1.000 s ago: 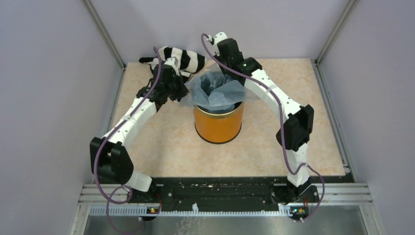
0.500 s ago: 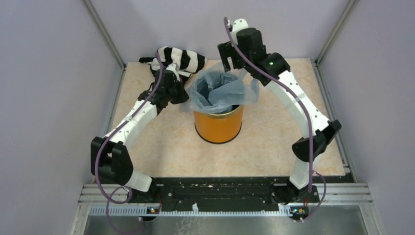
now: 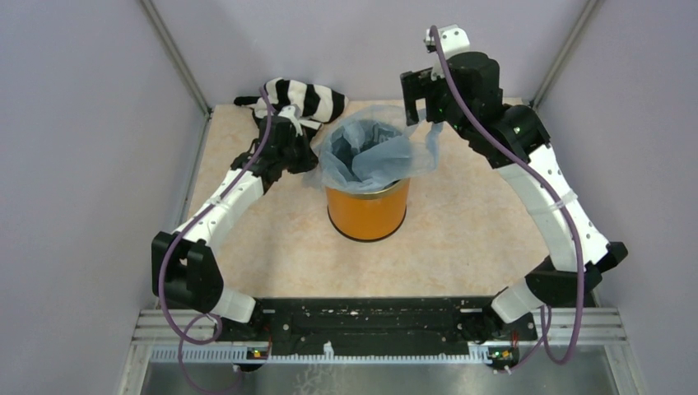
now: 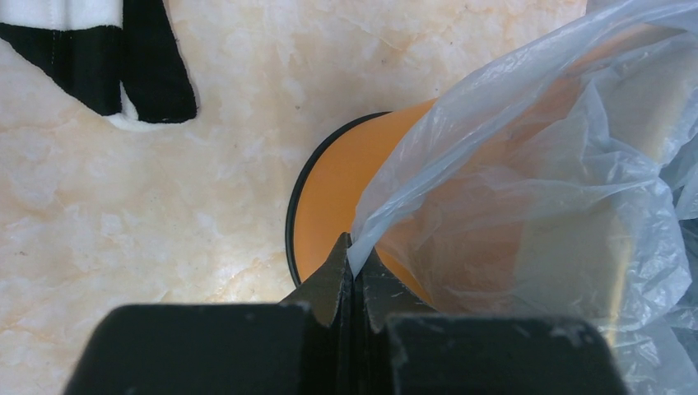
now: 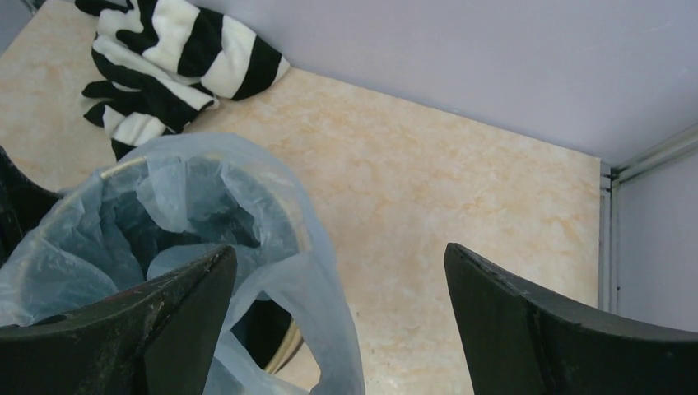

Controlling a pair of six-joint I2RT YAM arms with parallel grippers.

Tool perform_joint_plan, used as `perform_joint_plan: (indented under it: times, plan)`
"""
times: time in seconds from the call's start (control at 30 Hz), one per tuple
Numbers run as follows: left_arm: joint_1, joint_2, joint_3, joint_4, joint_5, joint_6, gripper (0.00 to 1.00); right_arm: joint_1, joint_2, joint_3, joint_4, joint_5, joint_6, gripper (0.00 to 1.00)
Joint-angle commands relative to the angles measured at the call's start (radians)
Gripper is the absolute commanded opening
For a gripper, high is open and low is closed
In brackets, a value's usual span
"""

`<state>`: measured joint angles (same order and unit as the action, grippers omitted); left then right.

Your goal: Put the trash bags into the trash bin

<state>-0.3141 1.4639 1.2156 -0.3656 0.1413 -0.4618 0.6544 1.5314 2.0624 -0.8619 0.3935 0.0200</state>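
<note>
The orange trash bin (image 3: 366, 210) stands mid-table. The light-blue trash bag (image 3: 374, 152) sits in its mouth, draped over the rim. My left gripper (image 3: 301, 156) is at the bin's left side. In the left wrist view it (image 4: 354, 248) is shut on a pinched edge of the bag (image 4: 527, 189), beside the bin's orange wall (image 4: 333, 202). My right gripper (image 3: 420, 100) hovers above the bin's back right, open. From the right wrist its fingers (image 5: 337, 249) are spread wide and hold nothing. A handle loop of the bag (image 5: 317, 288) hangs loose below them.
A black-and-white striped cloth (image 3: 306, 99) lies at the back left, just behind the left gripper; it also shows as a cloth (image 5: 177, 58) in the right wrist view. Purple walls and metal posts close in the table on three sides.
My right gripper has opened, let go of the bag, and risen up and to the right, away from the bin's mouth. The left gripper has kept its hold in place.
</note>
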Motion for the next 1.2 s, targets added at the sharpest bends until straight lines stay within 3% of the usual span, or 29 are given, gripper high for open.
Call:
perform_joint_plan:
  times: [0.0,0.13,0.33,0.4,0.6,0.83,1.17]
  plan:
    - [0.003,-0.033,0.001,0.055,0.011,0.0,0.0,0.005,-0.021,-0.061,-0.023,-0.024,0.018,0.94]
    - [0.003,-0.033,0.005,0.053,0.01,0.003,0.0,-0.018,-0.039,-0.128,-0.011,0.006,0.061,0.76]
    - [0.003,-0.032,0.004,0.046,0.012,0.009,0.0,-0.113,-0.062,-0.247,0.008,-0.014,0.126,0.34]
    - [0.003,-0.034,-0.003,0.047,0.012,0.009,0.0,-0.132,-0.086,-0.331,0.038,-0.045,0.144,0.27]
    - [0.003,-0.041,-0.037,0.06,0.02,0.005,0.0,-0.177,-0.148,-0.554,0.135,-0.122,0.194,0.21]
    - [0.003,-0.037,-0.062,0.07,0.035,-0.007,0.0,-0.217,-0.116,-0.656,0.23,-0.194,0.219,0.18]
    - [0.003,-0.009,-0.105,0.084,0.052,-0.031,0.0,-0.22,-0.095,-0.832,0.362,-0.179,0.26,0.16]
